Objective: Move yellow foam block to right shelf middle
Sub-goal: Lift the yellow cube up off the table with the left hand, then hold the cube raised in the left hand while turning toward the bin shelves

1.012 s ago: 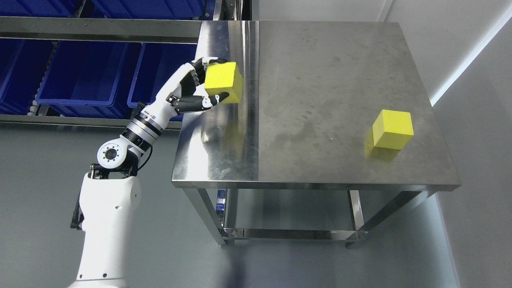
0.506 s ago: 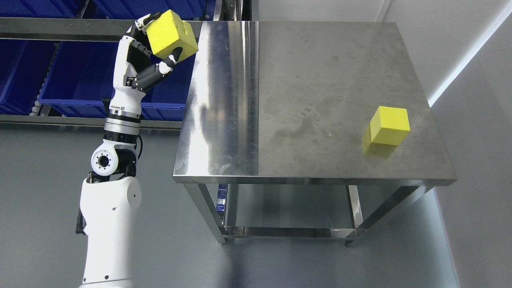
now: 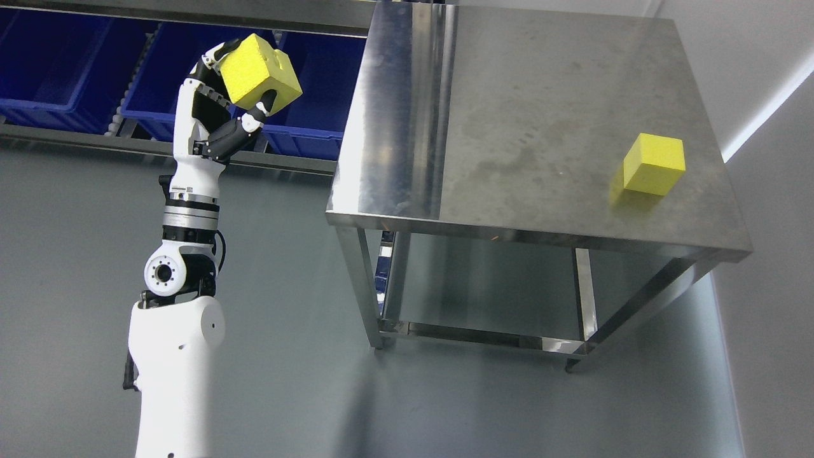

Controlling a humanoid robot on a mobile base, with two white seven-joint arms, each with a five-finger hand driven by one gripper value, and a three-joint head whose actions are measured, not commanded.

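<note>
Fingers [image 3: 249,122] of the left hand [image 3: 219,108] are curled round a yellow foam block [image 3: 259,79], which is held tilted in the air at about ten o'clock in the head view, in front of the blue bins [image 3: 305,83] on the metal shelf rack [image 3: 82,141] and clear of the steel table [image 3: 509,127]. Over at about two o'clock, a second yellow block [image 3: 654,164] sits on that table near its right edge, well apart from the held one, while the white left arm [image 3: 175,356] rises from seven o'clock.
</note>
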